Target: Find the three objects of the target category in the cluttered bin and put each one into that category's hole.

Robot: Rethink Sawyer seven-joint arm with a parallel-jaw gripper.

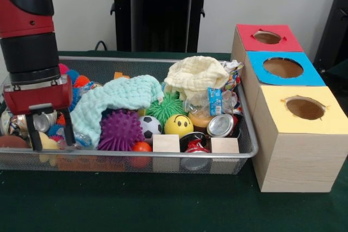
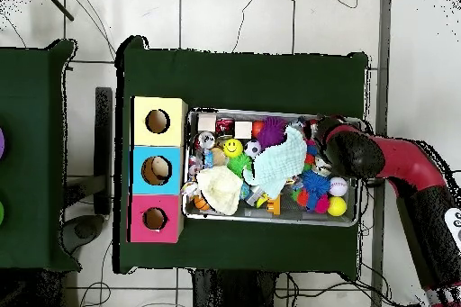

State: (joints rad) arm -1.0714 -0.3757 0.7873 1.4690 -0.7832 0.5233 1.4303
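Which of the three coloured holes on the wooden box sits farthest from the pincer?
The red hole, at the box's end next to the blue hole. The yellow hole is at the other end. The pincer is at the wire bin's opposite end.

Red and black cylindrical robot arm (image 1: 30, 25): alternating glossy red and matte black segments. Grey metal ring above red box-shaped gripper (image 1: 51, 134) body. Two black fingers (image 1: 36, 134) below.

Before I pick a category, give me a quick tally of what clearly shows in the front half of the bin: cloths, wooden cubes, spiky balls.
Cloths: 1, mint cloth
Wooden cubes: 2, one and another
Spiky balls: 2, purple and green
Total: 5
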